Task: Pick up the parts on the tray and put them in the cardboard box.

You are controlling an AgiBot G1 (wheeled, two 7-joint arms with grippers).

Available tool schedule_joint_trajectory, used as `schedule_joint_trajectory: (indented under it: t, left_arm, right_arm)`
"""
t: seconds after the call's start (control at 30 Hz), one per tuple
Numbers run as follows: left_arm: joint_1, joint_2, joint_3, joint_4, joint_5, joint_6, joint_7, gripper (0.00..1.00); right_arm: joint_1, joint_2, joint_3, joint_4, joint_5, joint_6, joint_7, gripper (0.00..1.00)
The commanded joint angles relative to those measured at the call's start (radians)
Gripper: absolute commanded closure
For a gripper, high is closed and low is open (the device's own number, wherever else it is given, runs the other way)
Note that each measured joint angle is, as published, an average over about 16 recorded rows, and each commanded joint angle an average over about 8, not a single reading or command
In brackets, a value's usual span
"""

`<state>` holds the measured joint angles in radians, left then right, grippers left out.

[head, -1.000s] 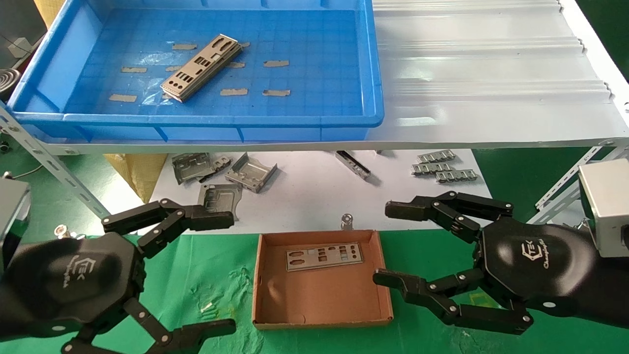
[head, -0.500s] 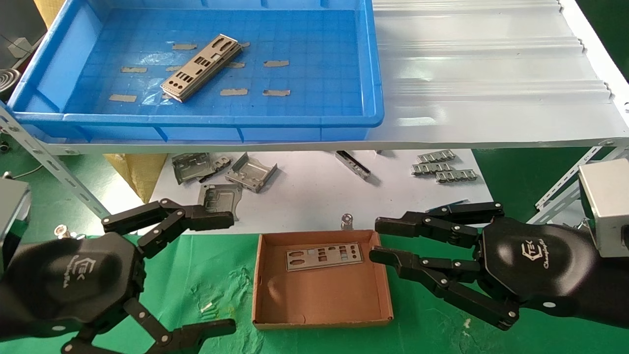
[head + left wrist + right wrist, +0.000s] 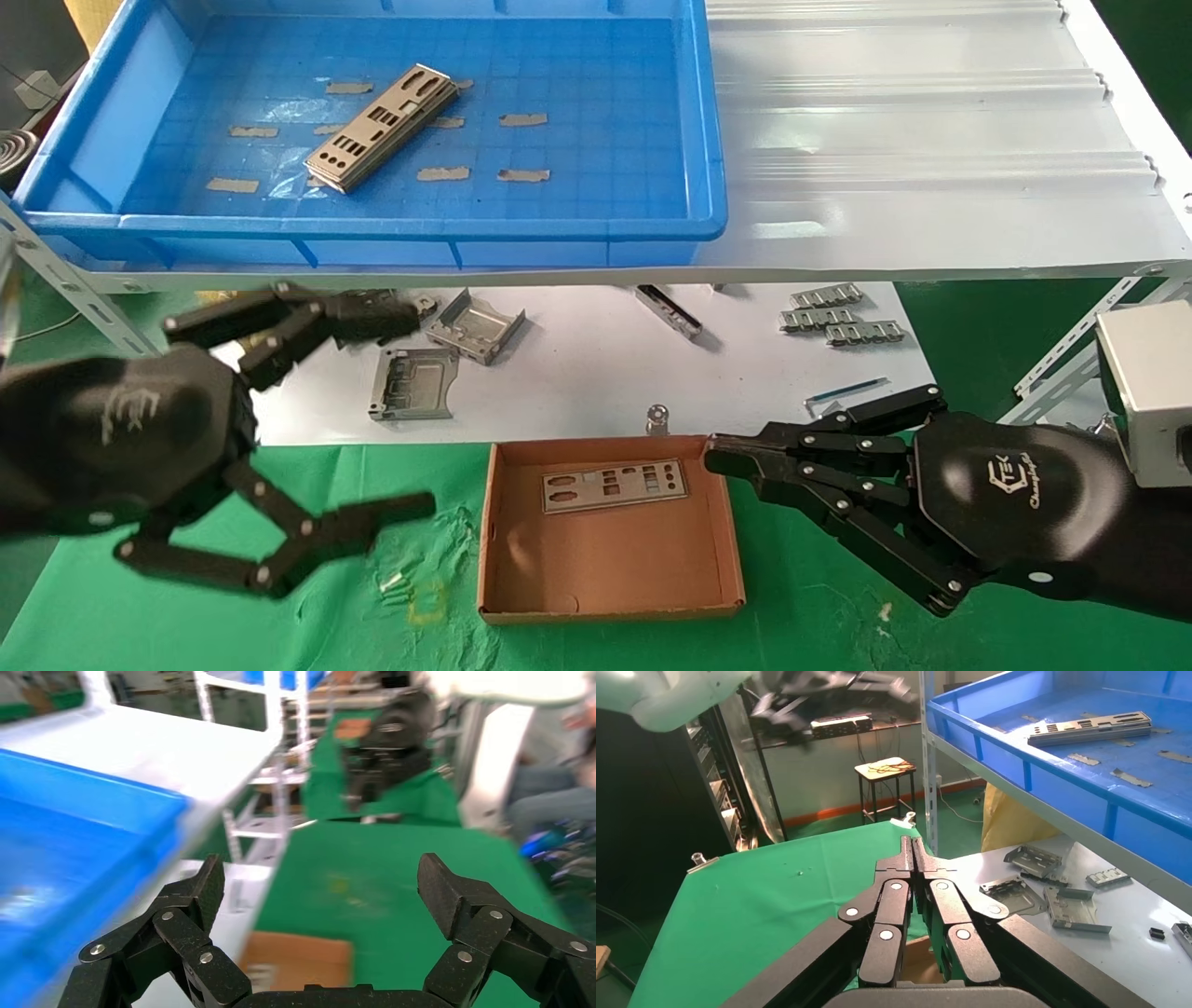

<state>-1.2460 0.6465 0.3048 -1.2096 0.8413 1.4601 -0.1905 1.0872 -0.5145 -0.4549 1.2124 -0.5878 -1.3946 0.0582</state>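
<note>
risen and swung toward the tray [image 3: 717, 140]: left gripper [image 3: 391, 415], spread wide, nearer the parts [image 3: 382, 128] lying diagonally up-left. right gripper [image 3: 712, 454] now pressed together beside the cardboard box [image 3: 736, 573].

Parts in tray: thin silver-grey punched metal plates [image 3: 382, 128] are lying stacked flat and slanted on the tray floor.
Part in box: one thin silver-grey punched metal plate [image 3: 615, 486] is lying flat near the far wall.
Tray: a large shallow bright-blue plastic bin [image 3: 708, 140] is sitting on the white shelf.
Box: a small shallow brown cardboard box [image 3: 605, 559] is resting on green cloth, open-topped.
</note>
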Motion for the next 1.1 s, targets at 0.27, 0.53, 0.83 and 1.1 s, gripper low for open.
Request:
schedule_joint_trajectory:
  t: [0.27,0.53,0.83,1.1]
  left_arm:
    - [-0.251,0.111,0.082,0.207,0.210,-0.039,0.025,0.00]
    - [-0.430,0.266,0.128,0.458,0.314,-0.122,0.054,0.00]
    - [-0.656,0.438,0.198,0.839,0.463,-0.280,0.068,0.00]
    - [-0.744,0.518,0.216,1.061,0.512,-0.463,0.071,0.00]
  right_arm:
    - [0.000,0.000,0.000,0.000,0.000,0.000,0.000,1.00]
    - [0.000,0.000,0.000,0.000,0.000,0.000,0.000,1.00]
    - [0.000,0.000,0.000,0.000,0.000,0.000,0.000,1.00]
    - [0.000,0.000,0.000,0.000,0.000,0.000,0.000,1.00]
